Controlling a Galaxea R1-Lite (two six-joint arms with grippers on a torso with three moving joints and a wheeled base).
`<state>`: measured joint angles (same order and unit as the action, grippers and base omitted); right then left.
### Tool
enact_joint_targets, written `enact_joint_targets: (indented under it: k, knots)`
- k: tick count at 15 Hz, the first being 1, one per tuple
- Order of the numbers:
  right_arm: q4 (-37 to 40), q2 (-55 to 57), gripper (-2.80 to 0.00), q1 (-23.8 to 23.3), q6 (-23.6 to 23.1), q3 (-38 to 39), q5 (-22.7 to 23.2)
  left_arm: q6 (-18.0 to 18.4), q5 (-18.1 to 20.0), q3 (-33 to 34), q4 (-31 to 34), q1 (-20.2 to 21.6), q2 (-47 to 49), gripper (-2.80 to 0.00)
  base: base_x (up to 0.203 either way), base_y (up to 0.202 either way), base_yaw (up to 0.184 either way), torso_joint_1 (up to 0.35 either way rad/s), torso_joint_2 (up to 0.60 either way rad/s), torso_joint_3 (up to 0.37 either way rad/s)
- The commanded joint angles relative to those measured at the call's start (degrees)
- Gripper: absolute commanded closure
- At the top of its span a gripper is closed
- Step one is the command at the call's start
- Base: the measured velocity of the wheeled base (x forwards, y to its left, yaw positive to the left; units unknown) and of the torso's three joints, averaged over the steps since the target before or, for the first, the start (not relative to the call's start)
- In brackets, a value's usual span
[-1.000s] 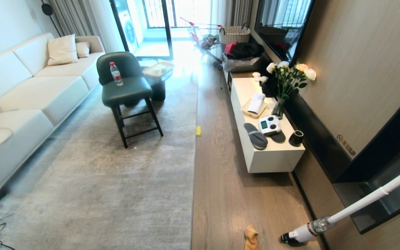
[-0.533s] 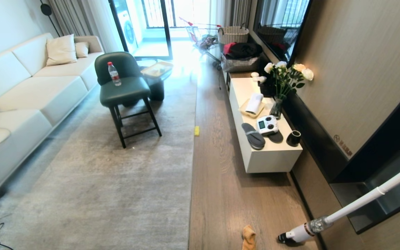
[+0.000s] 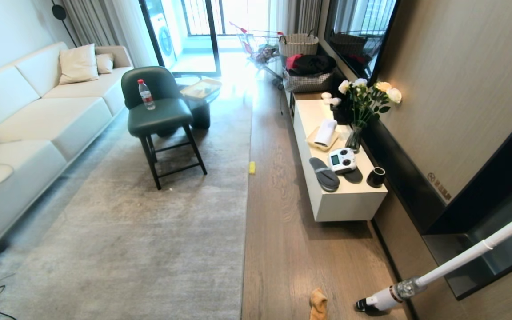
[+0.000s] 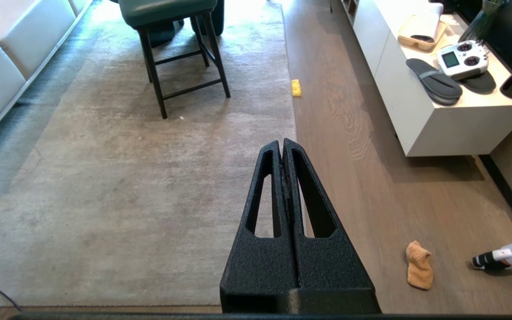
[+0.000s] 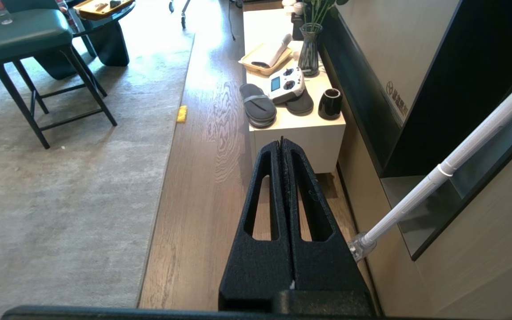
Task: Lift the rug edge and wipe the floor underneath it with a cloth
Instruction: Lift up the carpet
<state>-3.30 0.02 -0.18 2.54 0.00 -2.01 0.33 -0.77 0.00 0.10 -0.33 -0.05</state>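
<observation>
The pale grey rug lies flat, and its rug edge (image 3: pixel 246 213) runs straight along the wood-grain floor (image 3: pixel 291 249). The orange-tan cloth (image 3: pixel 318 305) lies crumpled on the bare planks, to the right of the rug and low in the head view. Neither arm shows in the head view. In the left wrist view my left gripper (image 4: pixel 281 142) is shut and empty, high above the rug edge (image 4: pixel 292 115), with the cloth (image 4: pixel 418 265) off to its right. My right gripper (image 5: pixel 282 141), also shut and empty, hangs above the floor (image 5: pixel 202 213) in front of the white cabinet.
A small yellow block (image 3: pixel 252 167) sits at the rug edge farther off. A green chair (image 3: pixel 160 115) with a bottle stands on the rug. The low white cabinet (image 3: pixel 340 204) lines the right wall, and a white stick vacuum (image 3: pixel 389 298) leans near the cloth. Sofa (image 3: pixel 38 129) at left.
The whole head view has shifted slightly, so the camera moved a little. It has been still for the last half second. Nothing in the room has moved.
</observation>
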Motion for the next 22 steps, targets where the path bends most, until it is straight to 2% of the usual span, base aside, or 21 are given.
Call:
enact_joint_targets:
  k: [1,22]
  knots:
    - [0.0,0.1,0.0,0.0,0.0,0.0,0.0,0.0,0.0,0.0,0.0,0.0,0.0,0.0,0.0,0.0,0.0,0.0,0.0,0.0]
    - [0.0,0.1,0.0,0.0,0.0,0.0,0.0,0.0,0.0,0.0,0.0,0.0,0.0,0.0,0.0,0.0,0.0,0.0,0.0,0.0]
